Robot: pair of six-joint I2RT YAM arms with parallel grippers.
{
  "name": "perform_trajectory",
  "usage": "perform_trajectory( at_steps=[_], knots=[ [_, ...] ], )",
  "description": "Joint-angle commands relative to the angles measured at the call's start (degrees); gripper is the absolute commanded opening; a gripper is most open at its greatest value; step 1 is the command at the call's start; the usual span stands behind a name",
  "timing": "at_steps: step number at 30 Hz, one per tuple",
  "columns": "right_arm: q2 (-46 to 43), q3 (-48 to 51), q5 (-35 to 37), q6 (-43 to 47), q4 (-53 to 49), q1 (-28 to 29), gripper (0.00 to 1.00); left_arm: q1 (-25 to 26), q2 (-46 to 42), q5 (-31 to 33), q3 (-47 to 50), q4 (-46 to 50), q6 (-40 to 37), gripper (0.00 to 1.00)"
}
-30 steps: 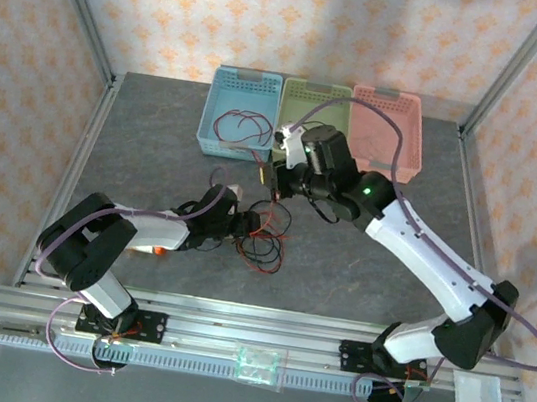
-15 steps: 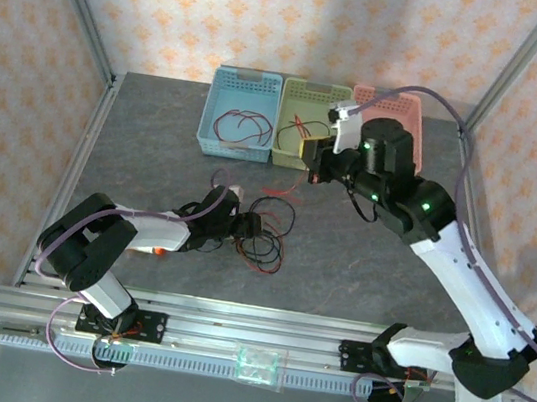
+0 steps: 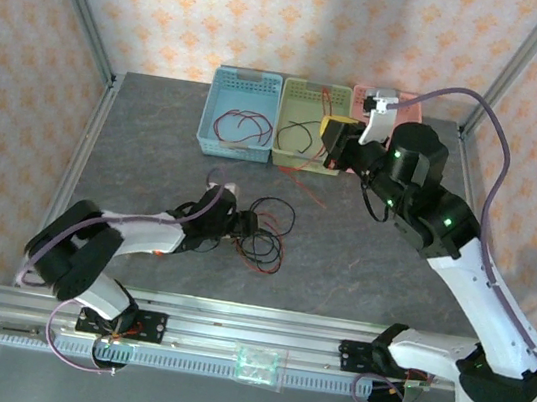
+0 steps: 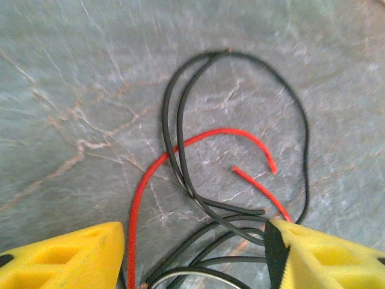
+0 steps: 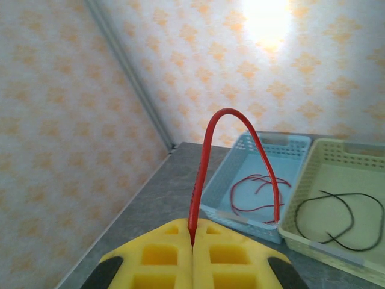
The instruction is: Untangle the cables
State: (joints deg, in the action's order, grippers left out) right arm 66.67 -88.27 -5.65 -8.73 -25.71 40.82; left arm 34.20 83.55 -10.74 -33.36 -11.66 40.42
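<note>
Orange-patterned wallpaper (image 3: pixel 306 15) walls, grey marble-look table (image 3: pixel 153 164), alu frame (image 3: pixel 76 0).

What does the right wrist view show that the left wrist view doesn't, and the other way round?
Right wrist view: the right gripper shut on an arching red cable, beyond it a blue basket holding red loops and a green basket holding a black loop, plus the patterned wall. Left wrist view: the open left gripper over tangled black cables crossed by a loose red cable on the table. Shared: yellow fingers at the bottom edge, red and black cables, the grey table.
</note>
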Motion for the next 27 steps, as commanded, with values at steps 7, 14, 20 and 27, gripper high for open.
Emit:
perform_trajectory(
  at_steps=[7,14,20,27],
  knots=[
    [4.57,0.73,8.95,-8.38,-1.72,-1.09,0.0,0.35,-20.41,13.79,-2.4,7.12,-13.25,0.71],
    [8.01,-0.38,2.18,-11.44,-1.96,-2.75,0.0,0.35,-27.09,11.24,-6.58,3.31,-22.85,0.78],
    [11.45,-2.56,-2.26,-12.54,-4.05,-3.46,0.0,0.39,-31.79,3.2,-3.26,-9.34,-33.88,0.8],
    [15.52,-5.1,-6.8,-12.53,-6.5,-3.46,0.0,0.37,-28.33,-5.34,-8.49,-8.83,-45.38,0.8]
  ],
)
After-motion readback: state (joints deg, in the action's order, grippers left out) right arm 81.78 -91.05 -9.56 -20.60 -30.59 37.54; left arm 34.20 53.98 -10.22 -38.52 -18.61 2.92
